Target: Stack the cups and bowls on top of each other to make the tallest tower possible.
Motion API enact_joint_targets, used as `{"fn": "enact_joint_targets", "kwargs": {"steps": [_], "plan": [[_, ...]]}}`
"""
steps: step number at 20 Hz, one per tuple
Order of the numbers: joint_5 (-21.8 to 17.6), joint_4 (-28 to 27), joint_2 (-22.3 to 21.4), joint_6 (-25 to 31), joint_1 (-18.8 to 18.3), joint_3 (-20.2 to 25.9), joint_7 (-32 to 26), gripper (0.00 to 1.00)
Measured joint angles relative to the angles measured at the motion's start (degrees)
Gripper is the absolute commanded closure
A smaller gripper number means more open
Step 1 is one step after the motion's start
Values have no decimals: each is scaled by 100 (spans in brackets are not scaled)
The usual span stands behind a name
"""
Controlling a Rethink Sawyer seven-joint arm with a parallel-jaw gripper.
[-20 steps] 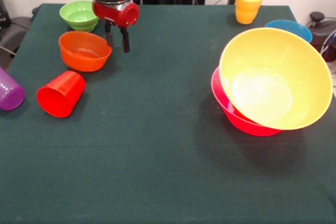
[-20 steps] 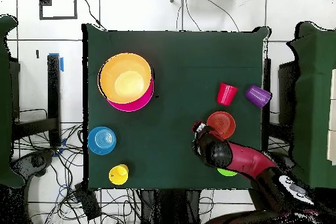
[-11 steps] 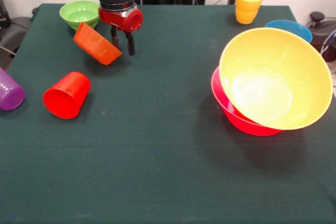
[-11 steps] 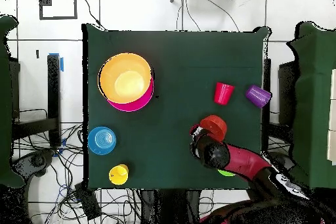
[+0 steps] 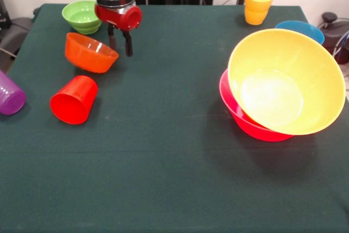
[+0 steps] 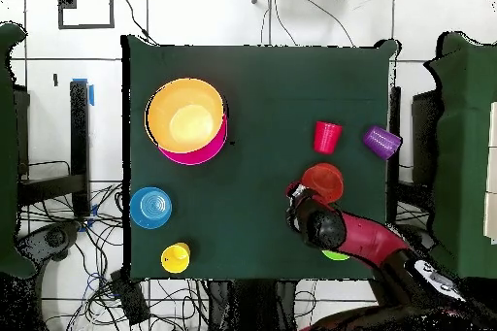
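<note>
My gripper [image 5: 120,45] [image 6: 296,194] hangs just right of the small orange bowl [image 5: 90,53] [image 6: 323,182], its two black fingers apart and nothing between them. The bowl sits slightly tilted, its right rim close to the left finger. A red cup [image 5: 73,100] [image 6: 327,137] lies on its side in front of the bowl, and a purple cup [image 5: 10,95] [image 6: 381,141] lies at the left edge. The tower is the large yellow-orange bowl [image 5: 283,83] [image 6: 184,118] leaning inside the pink bowl [image 5: 245,121] [image 6: 199,155] at the right.
A small green bowl [image 5: 82,16] stands behind the orange one, mostly under the arm in the overhead view. A yellow cup [image 5: 258,5] [image 6: 176,257] stands upright at the far right, with a blue bowl [image 5: 300,28] [image 6: 151,208] beside it.
The orange bowl tipped up steeply against the gripper and has come back down partway, still tilted. The red cup rolled slightly right. The gripper shifted a little to the right, then back left.
</note>
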Motion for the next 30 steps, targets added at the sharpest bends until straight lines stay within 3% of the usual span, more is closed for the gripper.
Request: {"fn": "enact_joint_targets", "kwargs": {"steps": [6, 30], "plan": [[0, -3, -177, 0, -55, 1, 0, 0], [-1, -168, -123, 2, -192, 1, 0, 0]]}}
